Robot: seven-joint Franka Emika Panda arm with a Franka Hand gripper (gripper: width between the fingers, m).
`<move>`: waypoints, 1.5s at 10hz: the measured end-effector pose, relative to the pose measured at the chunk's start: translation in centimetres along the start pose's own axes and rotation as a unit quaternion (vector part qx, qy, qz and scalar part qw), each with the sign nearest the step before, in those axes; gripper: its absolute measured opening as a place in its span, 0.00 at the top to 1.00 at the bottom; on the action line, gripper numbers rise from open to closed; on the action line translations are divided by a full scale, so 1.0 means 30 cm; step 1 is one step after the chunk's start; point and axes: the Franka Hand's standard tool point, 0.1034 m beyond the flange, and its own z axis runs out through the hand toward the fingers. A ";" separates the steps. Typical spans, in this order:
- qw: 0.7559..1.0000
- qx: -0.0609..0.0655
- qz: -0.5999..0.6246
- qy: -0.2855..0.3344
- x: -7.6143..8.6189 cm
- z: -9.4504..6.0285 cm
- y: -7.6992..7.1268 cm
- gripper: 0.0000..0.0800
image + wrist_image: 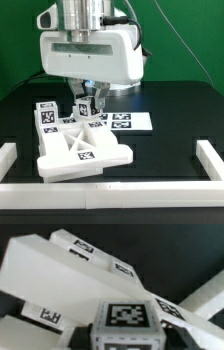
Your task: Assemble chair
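My gripper (pixel 86 108) hangs under the white wrist housing and is shut on a small white tagged cube part (pixel 86 102), holding it seated on the chair assembly. In the wrist view the cube (pixel 126 314) sits between the dark fingers (pixel 93 334), with a tag on its top face and one on its side. The partly built chair (pixel 80 152) is a chunky white slab structure with tags, lying at the exterior view's front left. Its broad white slab (pixel 55 280) fills much of the wrist view. The gripper's fingertips show beside the cube.
The marker board (pixel 122 122) lies flat behind the chair, towards the exterior view's right, and shows in the wrist view (pixel 120 268) as a tagged strip. Plain white border rails run along the left (pixel 8 156), right (pixel 212 160) and front (pixel 110 197) of the black table.
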 end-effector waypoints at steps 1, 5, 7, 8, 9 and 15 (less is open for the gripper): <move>1.000 0.000 -0.010 0.000 0.000 0.001 0.001 0.63; 0.959 -0.001 -0.282 -0.002 -0.008 0.005 -0.002 0.21; 0.930 -0.001 -0.369 0.000 -0.008 0.007 0.007 0.19; 0.925 -0.002 -0.381 0.000 -0.008 0.008 0.007 0.19; 0.908 -0.003 -0.420 -0.001 -0.007 0.008 0.009 0.19; 0.858 -0.010 -0.514 -0.002 -0.007 0.010 0.011 0.43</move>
